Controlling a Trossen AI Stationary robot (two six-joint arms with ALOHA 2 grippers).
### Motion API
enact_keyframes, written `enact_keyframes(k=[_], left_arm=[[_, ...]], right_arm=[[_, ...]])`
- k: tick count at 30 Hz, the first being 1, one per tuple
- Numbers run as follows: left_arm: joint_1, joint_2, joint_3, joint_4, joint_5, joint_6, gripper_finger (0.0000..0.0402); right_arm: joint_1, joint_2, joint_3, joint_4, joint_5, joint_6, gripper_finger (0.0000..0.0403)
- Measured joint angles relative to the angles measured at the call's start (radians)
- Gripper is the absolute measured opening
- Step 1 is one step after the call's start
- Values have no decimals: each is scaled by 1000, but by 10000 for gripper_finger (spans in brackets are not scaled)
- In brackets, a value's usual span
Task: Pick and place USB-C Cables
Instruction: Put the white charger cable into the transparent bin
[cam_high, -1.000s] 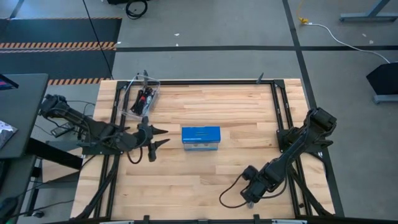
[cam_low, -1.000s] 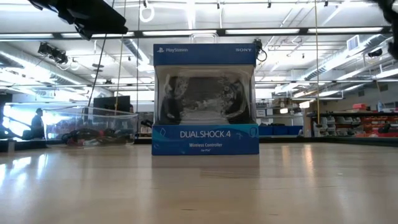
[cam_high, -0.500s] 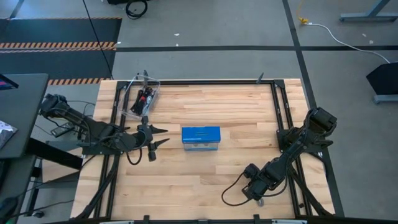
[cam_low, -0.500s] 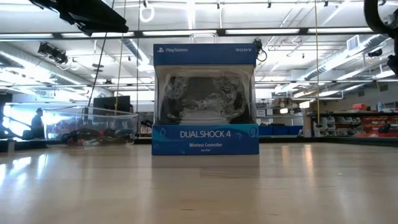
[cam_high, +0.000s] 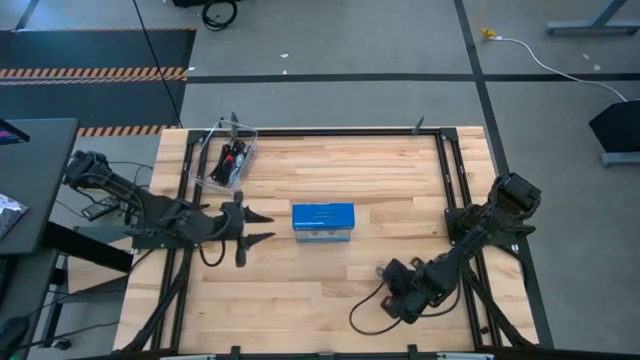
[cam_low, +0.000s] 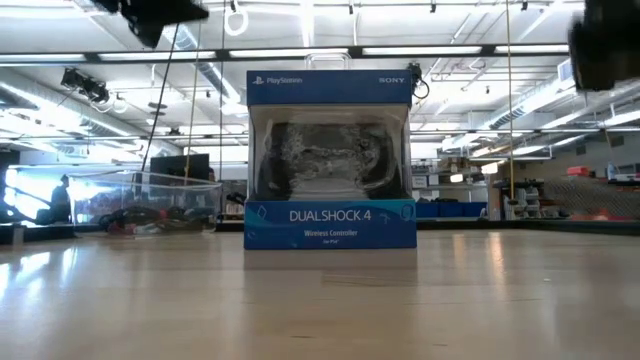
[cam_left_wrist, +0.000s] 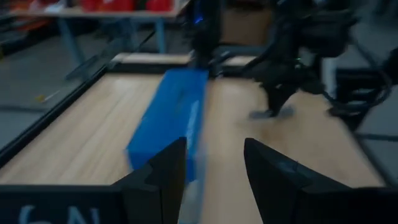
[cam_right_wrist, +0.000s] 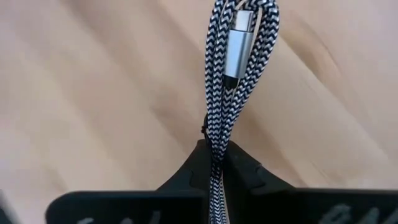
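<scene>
A black-and-white braided USB-C cable (cam_right_wrist: 239, 68) with a silver plug (cam_right_wrist: 236, 46) is folded into a bundle on the table's near right part. My right gripper (cam_right_wrist: 216, 149) is shut on it. In the high view the arm's own wire trails as a dark loop from that gripper (cam_high: 393, 298) toward the near edge. More cables (cam_high: 232, 160) lie in the clear tub (cam_high: 216, 168) at the far left. My left gripper (cam_high: 270, 227) hovers open just left of the blue box (cam_high: 323, 222), with nothing between its fingers. My right gripper pinches several strands of the folded cable (cam_right_wrist: 214, 134) between its two fingers, a little below the silver plug. The fingers slant down from above and the strands run straight out from between their tips. The cable is still folded in a bundle.
The blue DualShock box (cam_low: 330, 160) stands upright at the table's middle. The clear tub (cam_low: 150, 200) sits behind it to the left in the low view. A black frame (cam_high: 450, 180) runs along the table's edges. Bare wood lies between the box and my right gripper.
My right gripper has shut on the cable and shifted a little toward the table's left and far side; the arm's own wire loop has swung with it. My left gripper has edged slightly toward the blue box, still open.
</scene>
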Motion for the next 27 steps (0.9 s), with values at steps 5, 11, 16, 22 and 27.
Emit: enact_keyframes(k=[5,11,16,22,27], left_arm=[[-17,0,0,140,68,90,167],[-18,5,0,228,99,136,167],[-11,58,0,270,159,158,167],[-12,147,0,383,193,206,167],[-13,179,0,404,234,182,167]], right_arm=[[-23,0,105,52,163,-253,20],[-65,0,269,114,340,-691,20],[-128,0,372,251,420,-1080,20],[-209,-1,390,523,370,-1470,20],[-270,-1,391,580,317,-1603,20]])
